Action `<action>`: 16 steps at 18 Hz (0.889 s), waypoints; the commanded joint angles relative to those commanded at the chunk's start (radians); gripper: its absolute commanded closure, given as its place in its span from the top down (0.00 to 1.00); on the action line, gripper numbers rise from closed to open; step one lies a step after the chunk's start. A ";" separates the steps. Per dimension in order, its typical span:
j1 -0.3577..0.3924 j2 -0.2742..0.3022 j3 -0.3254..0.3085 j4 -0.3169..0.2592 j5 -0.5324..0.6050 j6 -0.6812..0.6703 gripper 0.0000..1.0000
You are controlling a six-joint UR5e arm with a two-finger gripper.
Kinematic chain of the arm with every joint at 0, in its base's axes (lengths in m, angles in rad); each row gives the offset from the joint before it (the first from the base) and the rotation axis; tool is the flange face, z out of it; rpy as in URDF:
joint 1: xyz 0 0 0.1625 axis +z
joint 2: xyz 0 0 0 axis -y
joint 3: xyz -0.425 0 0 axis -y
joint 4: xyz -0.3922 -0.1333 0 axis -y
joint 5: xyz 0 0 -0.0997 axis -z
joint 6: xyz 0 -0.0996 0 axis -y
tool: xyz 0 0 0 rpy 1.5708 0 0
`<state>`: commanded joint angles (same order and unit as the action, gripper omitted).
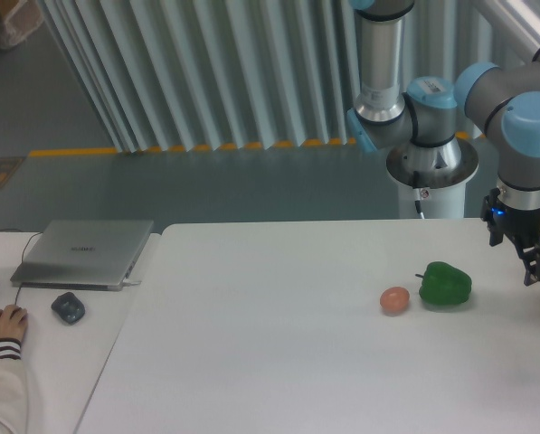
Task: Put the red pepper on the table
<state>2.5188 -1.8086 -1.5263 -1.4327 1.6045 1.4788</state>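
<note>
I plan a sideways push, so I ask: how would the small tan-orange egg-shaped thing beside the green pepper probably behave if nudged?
The egg-shaped thing looks smooth and rounded, so it would probably roll rather than slide. Rolling right, it would likely meet the green pepper close beside it. It looks small, so probably light.

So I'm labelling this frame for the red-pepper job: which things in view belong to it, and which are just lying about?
Job in hand:
- gripper, at the right edge
- table
- the red pepper itself does not show in this view

Lying about:
- green bell pepper
- tan-orange egg-shaped thing
- closed laptop
- mouse
</note>
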 joint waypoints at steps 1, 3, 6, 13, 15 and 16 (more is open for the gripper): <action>0.000 0.002 0.000 0.000 0.000 0.000 1.00; 0.000 0.000 0.002 0.002 0.002 0.000 1.00; 0.006 0.002 0.011 0.006 0.005 0.009 1.00; 0.006 0.006 -0.002 0.011 0.011 -0.002 1.00; 0.006 0.003 -0.005 0.012 0.009 -0.002 1.00; 0.005 0.002 -0.006 0.014 0.008 -0.002 1.00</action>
<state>2.5234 -1.8070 -1.5324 -1.4189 1.6122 1.4772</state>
